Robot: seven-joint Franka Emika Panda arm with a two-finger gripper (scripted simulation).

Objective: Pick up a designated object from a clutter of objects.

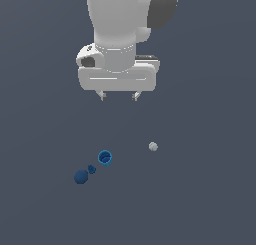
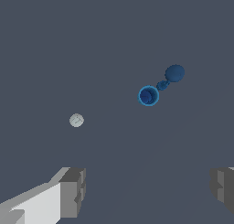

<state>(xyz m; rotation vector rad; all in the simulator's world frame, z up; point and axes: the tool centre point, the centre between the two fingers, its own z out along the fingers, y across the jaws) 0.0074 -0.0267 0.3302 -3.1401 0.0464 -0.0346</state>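
Pincer (image 1: pixel 119 96) fingertips plainly visible

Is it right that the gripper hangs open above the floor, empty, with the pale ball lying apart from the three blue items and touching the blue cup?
Not quite. The pale ball does not touch the blue cup; bare floor separates them, as both the exterior view and the wrist view show. The rest holds: the gripper hangs open and empty, and the ball lies apart from the blue items.
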